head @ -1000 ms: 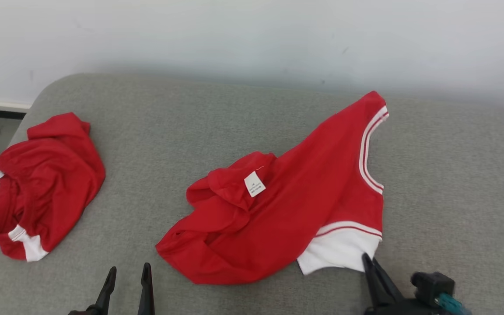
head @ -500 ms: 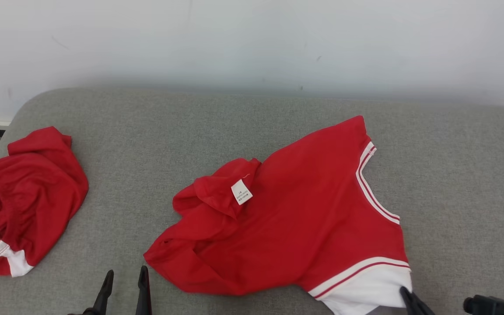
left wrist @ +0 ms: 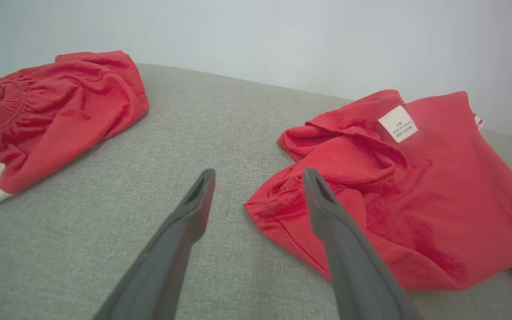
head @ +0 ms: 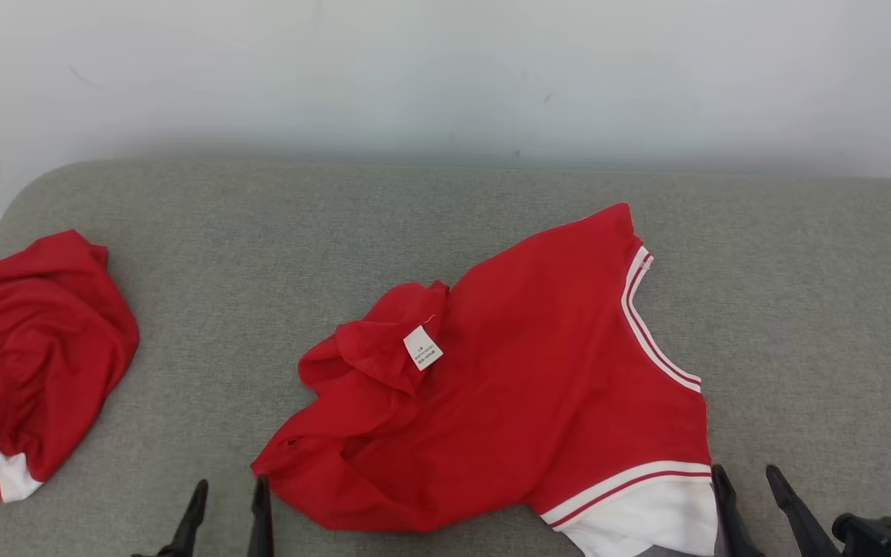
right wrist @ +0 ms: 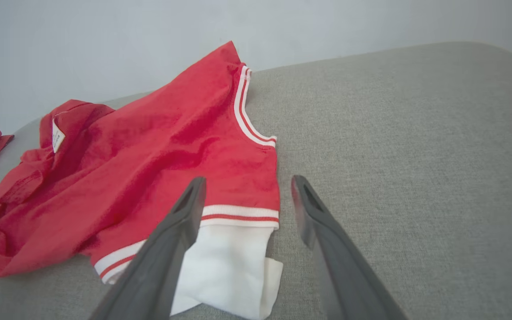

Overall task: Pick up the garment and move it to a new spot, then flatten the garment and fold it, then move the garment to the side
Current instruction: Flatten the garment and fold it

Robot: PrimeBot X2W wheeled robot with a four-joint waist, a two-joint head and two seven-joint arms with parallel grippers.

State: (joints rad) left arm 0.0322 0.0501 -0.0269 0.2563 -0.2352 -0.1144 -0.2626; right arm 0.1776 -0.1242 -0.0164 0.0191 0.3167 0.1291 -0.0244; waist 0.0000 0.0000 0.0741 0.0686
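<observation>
Red garment (head: 507, 387), sleeve tip (head: 646, 518) off-frame.

The head camera sits high and behind, looking forward and down over the grey fabric surface (head: 445, 224) to the pale wall (head: 445, 70). It is far enough back to frame the red garment (head: 538, 387), a second red garment (head: 35, 348) at the left edge, and the tips of the left end effector (head: 230, 495) and right end effector (head: 745, 483) along the bottom. The left wrist camera lies low and close, looking along its fingers (left wrist: 180, 231) between both garments toward the wall. The right wrist camera, equally low, looks along its fingers (right wrist: 174, 244) over the garment's white end (right wrist: 229, 262). All three views share the garment's white label (head: 422, 347).
</observation>
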